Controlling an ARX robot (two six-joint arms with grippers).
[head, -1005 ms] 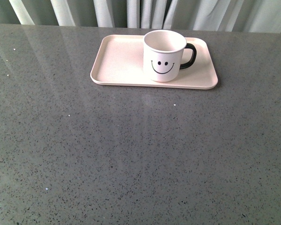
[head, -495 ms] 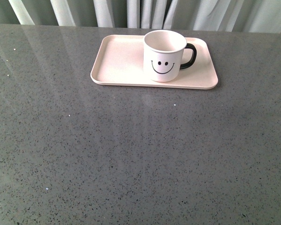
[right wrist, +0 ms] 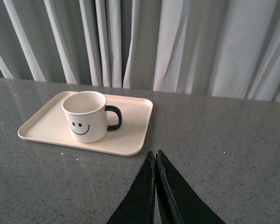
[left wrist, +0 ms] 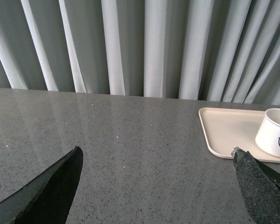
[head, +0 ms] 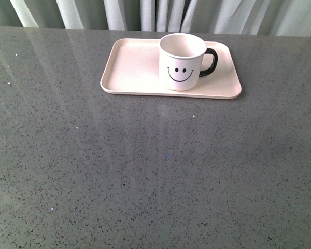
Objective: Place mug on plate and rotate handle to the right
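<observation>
The mug [head: 182,61] is sitting upright on the right half of the pink plate [head: 129,67], smiley facing the robot and its black handle [head: 209,61] sticking out to the right. Both arms are hanging back off the plate, the left gripper [left wrist: 156,161] spread wide open and the right gripper [right wrist: 155,163] pinched closed on nothing.

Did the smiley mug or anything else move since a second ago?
Nothing visibly moved. The mug stands upright on the plate in the same spot, its handle pointing right as before. No arm shows in the front view then or now. In the wrist views, the left gripper is open and the right gripper is shut, both away from the mug.
</observation>
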